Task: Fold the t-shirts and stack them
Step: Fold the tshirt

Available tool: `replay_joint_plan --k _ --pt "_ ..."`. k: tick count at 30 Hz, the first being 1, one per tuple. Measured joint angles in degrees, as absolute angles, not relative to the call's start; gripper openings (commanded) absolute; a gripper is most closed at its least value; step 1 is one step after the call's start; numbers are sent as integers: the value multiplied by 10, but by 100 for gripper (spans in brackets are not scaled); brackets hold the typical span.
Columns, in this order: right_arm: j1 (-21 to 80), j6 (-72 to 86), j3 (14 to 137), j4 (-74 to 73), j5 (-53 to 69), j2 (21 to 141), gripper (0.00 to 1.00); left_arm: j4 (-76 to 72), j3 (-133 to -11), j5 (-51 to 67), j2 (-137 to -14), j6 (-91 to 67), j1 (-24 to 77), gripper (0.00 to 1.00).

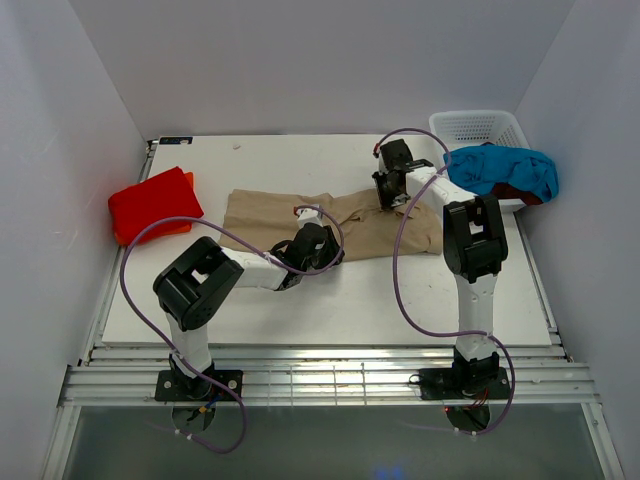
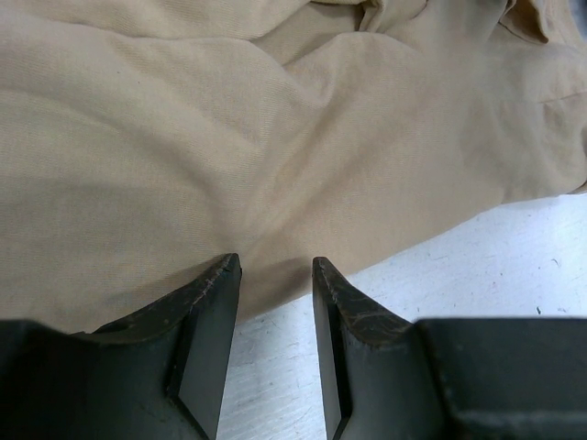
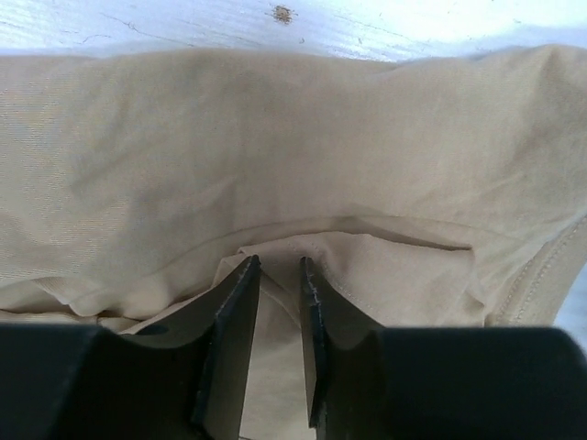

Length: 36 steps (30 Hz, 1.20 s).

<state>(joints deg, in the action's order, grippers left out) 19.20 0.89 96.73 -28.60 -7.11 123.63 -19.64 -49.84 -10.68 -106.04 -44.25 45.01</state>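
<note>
Tan t-shirt (image 1: 340,225), spread mid-frame for folding: left gripper (image 2: 275,266) half-open astride its lower hem, right gripper (image 3: 278,266) narrow, parted over a raised fold upper right.

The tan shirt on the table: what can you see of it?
The tan t-shirt is soft, plain, fine-weave cloth with no print. It lies spread left to right across the middle of the white table, flat but wrinkled. A stitched hem shows at one edge. The left gripper stands at its near edge, jaws apart. The right gripper sits at its right part, a small fold between narrowly parted jaws; whether it pinches cannot be told.
</note>
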Motion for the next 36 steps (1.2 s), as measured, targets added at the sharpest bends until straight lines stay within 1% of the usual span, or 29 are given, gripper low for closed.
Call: replay_joint_plan --k 4,7,11,14,15,16,18,26,30,36 --pt "192 9 967 -286 -60 1236 37 -198 -497 -107 -1060 -445 450 49" --pt "192 8 966 -286 -52 1236 38 -200 -496 -107 -1060 -445 450 49" --pt "192 9 965 -286 -41 1236 43 -201 -496 -107 -1060 -446 450 49" --pt "192 8 965 -286 -38 1236 38 -202 -495 -107 -1060 -446 450 48" --pt "192 8 965 -286 -37 1236 28 -201 -495 -108 -1060 -446 450 48" --pt "192 5 965 -286 -37 1236 23 -202 -495 -108 -1060 -446 450 48" --pt "192 7 964 -286 -37 1236 19 -202 -495 -108 -1060 -446 450 49" --pt "192 8 961 -286 -37 1239 17 -207 -492 -108 -1060 -446 450 49" --pt "192 8 961 -286 -37 1239 8 -208 -492 -108 -1060 -447 450 48" --pt "192 9 961 -285 -41 1239 8 -209 -491 -108 -1060 -447 450 48"
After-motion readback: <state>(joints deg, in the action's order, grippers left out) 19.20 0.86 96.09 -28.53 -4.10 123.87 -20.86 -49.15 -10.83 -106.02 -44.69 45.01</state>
